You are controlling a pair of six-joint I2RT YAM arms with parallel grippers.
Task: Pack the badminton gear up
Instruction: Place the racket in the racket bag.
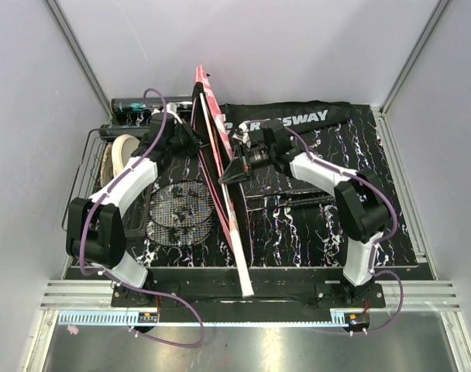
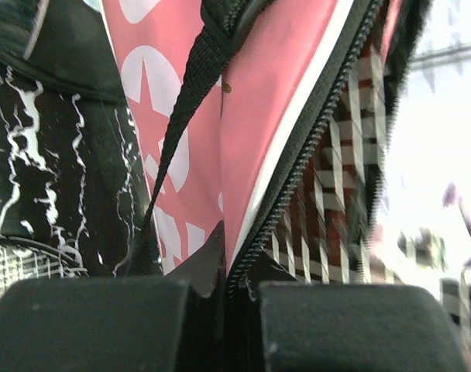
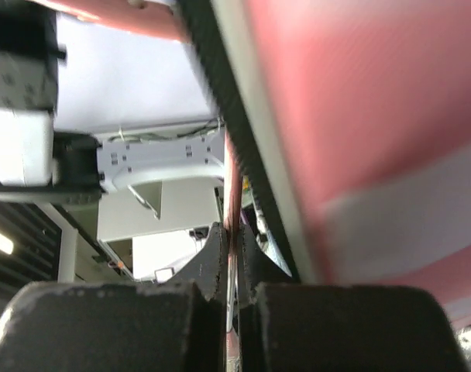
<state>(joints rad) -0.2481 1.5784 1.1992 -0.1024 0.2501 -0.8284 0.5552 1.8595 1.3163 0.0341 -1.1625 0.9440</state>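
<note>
Right now both tools are clamped on the same thing: your left gripper (image 2: pixel 228 298) pinches the pink racket case (image 2: pixel 251 116) at its zipper (image 2: pixel 313 124) edge, and your right gripper (image 3: pixel 232 256) is closed on a thin lip of it from the other side. The case stands on edge across the middle of the table (image 1: pixel 321 232), running near to far. Both pinches hold only fabric, so a sideways pull could slip one free, and the case would likely flop left onto the racket (image 1: pixel 181 213) lying flat there. Pulling the arms apart too hard may strain the zipper. Watch the black strap (image 2: pixel 185 124) beside your left fingers (image 2: pixel 104 325); it could snag.
</note>
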